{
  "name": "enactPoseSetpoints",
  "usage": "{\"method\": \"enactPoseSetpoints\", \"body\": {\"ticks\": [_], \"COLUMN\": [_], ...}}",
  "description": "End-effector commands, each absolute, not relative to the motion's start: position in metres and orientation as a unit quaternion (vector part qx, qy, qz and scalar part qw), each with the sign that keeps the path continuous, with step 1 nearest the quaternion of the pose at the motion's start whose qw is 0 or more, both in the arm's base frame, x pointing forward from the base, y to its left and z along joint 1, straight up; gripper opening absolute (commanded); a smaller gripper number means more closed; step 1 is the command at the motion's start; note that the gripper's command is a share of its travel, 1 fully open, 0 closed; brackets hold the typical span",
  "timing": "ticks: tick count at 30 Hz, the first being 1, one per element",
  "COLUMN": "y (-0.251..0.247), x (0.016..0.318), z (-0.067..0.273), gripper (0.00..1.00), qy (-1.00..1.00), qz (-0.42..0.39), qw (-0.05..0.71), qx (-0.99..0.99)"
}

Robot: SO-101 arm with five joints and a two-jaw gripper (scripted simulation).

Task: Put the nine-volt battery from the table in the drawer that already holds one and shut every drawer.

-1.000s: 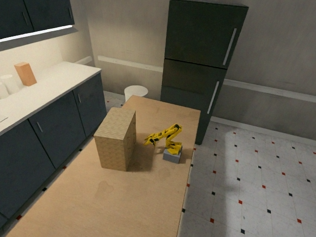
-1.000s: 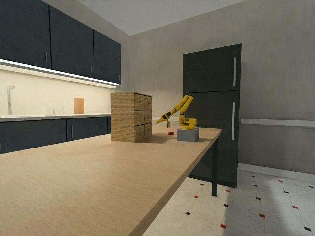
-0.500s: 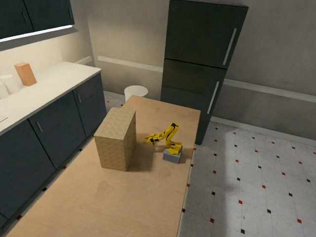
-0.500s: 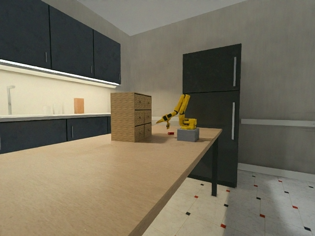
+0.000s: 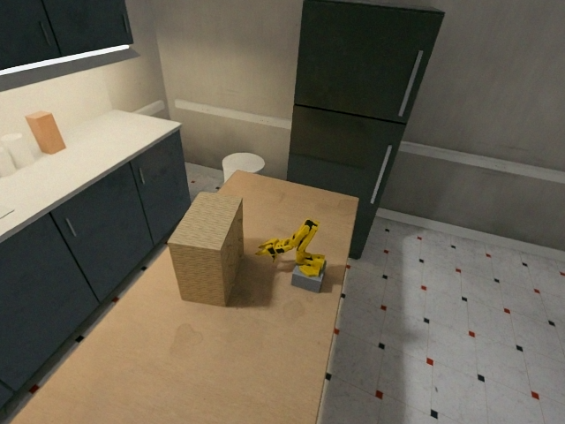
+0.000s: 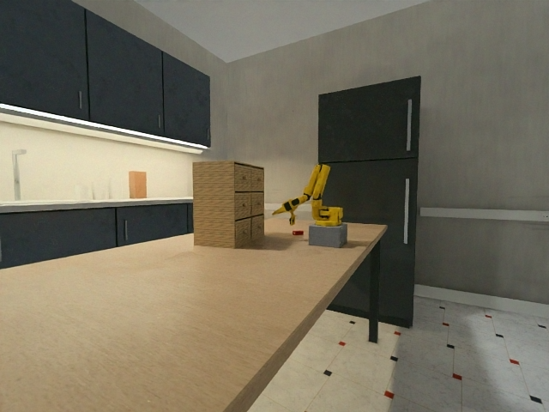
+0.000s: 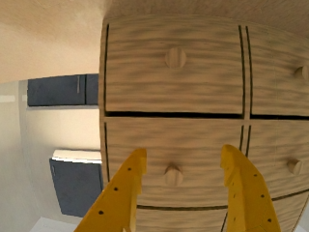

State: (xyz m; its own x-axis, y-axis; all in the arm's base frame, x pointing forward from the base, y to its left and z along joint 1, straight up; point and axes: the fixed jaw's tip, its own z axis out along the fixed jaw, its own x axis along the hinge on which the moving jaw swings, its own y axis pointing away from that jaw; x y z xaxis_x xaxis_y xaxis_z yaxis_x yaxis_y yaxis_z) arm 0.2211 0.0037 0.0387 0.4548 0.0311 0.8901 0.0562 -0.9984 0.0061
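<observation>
The claw (image 5: 264, 251) (image 6: 281, 216) (image 7: 183, 157), its fingers apart with nothing between them, points toward the drawer cabinet (image 5: 196, 268) (image 6: 214, 203) (image 7: 246, 72). In the wrist view, a round knob (image 7: 174, 176) appears between the fingertips, on a closed drawer front. A small red block (image 6: 297, 233), probably the nine-volt battery, lies on the table (image 5: 255, 351) (image 6: 177, 301) below the claw, toward the gray pedestal (image 5: 306, 279) (image 6: 320, 236).

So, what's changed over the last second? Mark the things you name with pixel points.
The yellow gripper (image 5: 265, 254) (image 6: 282, 219) (image 7: 183, 151) has moved a little toward the wooden drawer cabinet (image 5: 205, 219) (image 6: 214, 203) (image 7: 174, 92) and up slightly. Nothing was taken hold of or let go. The small red block (image 6: 297, 233) on the table, the cabinet and its shut drawers look the same.
</observation>
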Motion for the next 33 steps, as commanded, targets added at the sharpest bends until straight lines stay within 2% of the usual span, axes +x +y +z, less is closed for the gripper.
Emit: {"method": "enactPoseSetpoints", "body": {"ticks": [1, 9, 18, 33], "y": [0.001, 0.004, 0.007, 0.008], "x": [0.218, 0.236, 0.256, 0.258], "z": [0.036, 0.028, 0.003, -0.004], "gripper": [0.21, 0.21, 0.21, 0.21], "qy": [-0.025, -0.027, -0.031, -0.032], "qz": [-0.517, -0.517, -0.517, -0.517], "qw": [0.007, 0.009, 0.012, 0.013], "qx": [-0.856, -0.856, -0.855, -0.855]}}
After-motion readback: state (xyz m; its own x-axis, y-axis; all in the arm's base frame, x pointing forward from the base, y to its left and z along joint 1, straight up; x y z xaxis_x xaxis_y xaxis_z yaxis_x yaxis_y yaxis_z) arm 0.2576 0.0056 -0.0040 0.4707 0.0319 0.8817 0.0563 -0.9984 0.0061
